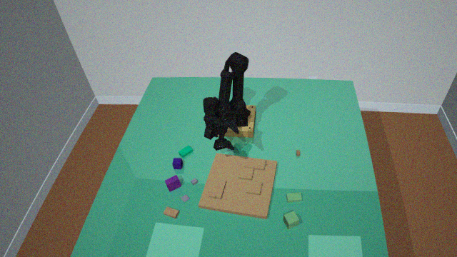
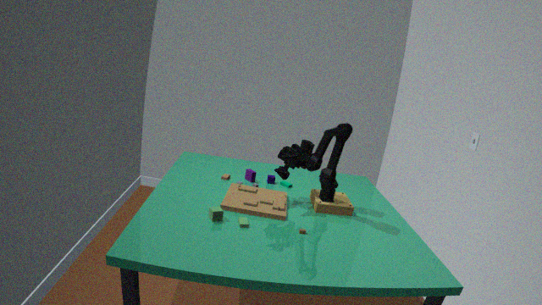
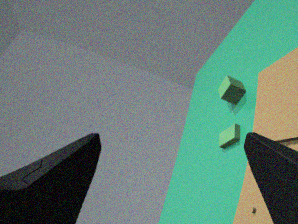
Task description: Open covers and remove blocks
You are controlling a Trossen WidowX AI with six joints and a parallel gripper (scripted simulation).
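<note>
The tan puzzle board (image 1: 214, 203) (image 2: 237, 199) (image 3: 282, 96) lies flat on the green table, with several flat covers on its top. Blocks lie on the table around it. To its left are a green block (image 1: 186, 150) (image 2: 286, 184), a dark purple block (image 1: 177, 163) (image 2: 271, 179), a purple block (image 1: 173, 183) (image 2: 250, 174), two small grey ones (image 1: 194, 181) (image 1: 185, 198) and an orange block (image 1: 171, 212) (image 2: 225, 176). To its right are two olive blocks (image 1: 294, 196) (image 1: 291, 218) (image 2: 244, 221) (image 2: 216, 213) (image 3: 229, 136) (image 3: 233, 90). My gripper (image 1: 223, 143) (image 2: 281, 172) (image 3: 173, 141) is open and empty, raised above the table just behind the board's far edge.
The arm stands on a wooden base (image 1: 248, 130) (image 2: 332, 205) behind the board. A small orange piece (image 1: 298, 153) (image 2: 302, 231) lies alone to the right. Two pale green patches (image 1: 175, 239) (image 1: 333, 246) mark the table's front.
</note>
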